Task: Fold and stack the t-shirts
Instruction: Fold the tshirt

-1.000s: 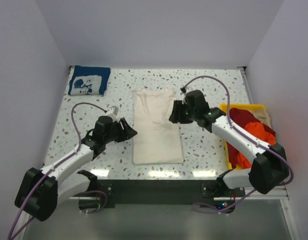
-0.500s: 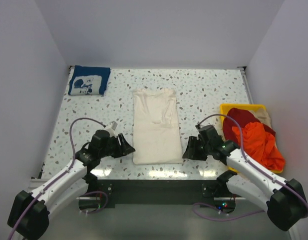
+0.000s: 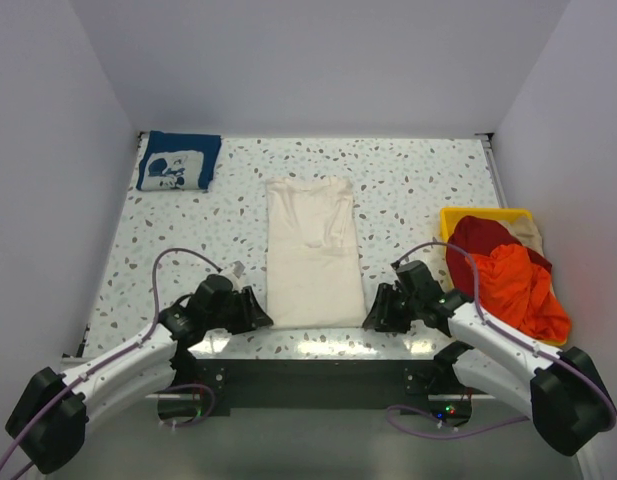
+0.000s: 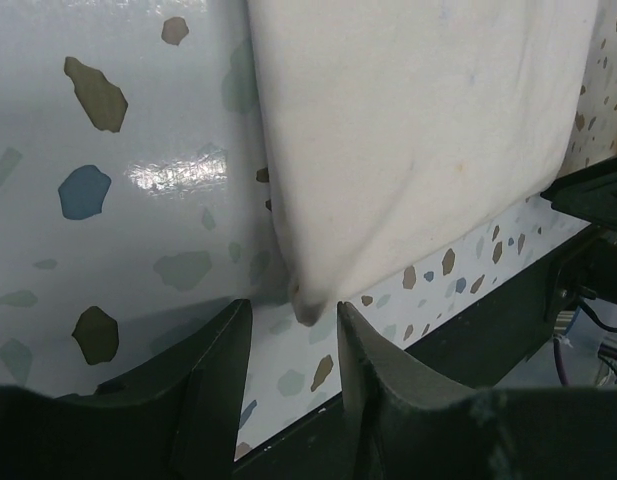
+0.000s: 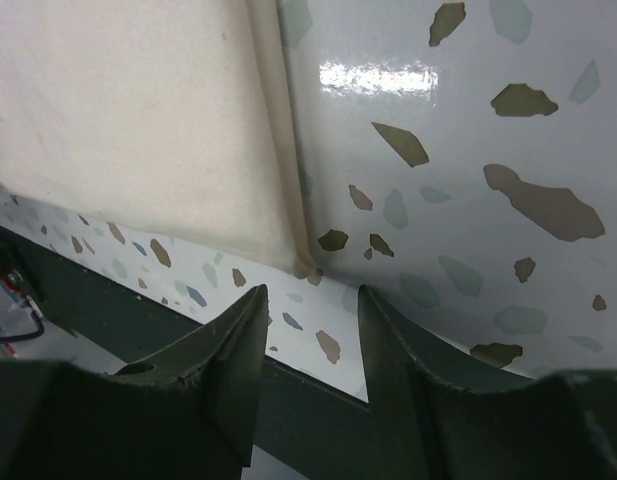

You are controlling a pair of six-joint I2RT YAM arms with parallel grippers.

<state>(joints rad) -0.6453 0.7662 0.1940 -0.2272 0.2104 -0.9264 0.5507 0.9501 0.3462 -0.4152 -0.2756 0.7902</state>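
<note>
now i'm seeing cream t-shirt [image 3: 311,250] lying flat, folded into long strip, at middle of bench [image 3: 418,190]. left tool [image 4: 293,318] sitting low at its near left corner, fingers spread apart, cloth corner lying just between tips, nothing clamped. right tool [image 5: 311,292] sitting at near right corner, likewise spread, gripping nothing. navy t-shirt [image 3: 176,160] resting folded at far left corner of bench. orange-red t-shirt [image 3: 518,285] and beige t-shirt [image 3: 531,230] lying heaped in yellow bin [image 3: 450,215] at right.
</note>
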